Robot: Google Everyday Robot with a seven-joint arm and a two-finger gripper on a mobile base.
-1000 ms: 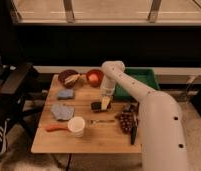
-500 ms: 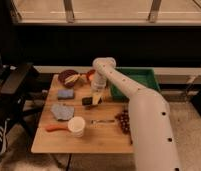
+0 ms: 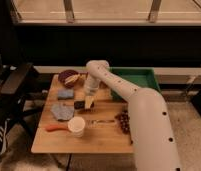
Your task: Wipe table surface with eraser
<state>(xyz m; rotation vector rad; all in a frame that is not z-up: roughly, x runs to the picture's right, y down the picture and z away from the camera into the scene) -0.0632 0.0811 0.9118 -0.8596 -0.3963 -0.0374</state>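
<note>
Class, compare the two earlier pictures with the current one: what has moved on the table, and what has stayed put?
The arm has swung leftward across the table surface, carrying the gripper and the eraser beneath it toward the left side. The blue sponge, grey cloth, cup and green tray stayed put.

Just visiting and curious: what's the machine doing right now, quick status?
Tool low over light wooden tabletop, at small flat black eraser. Grey-blue cloth and white cup close by.
</note>
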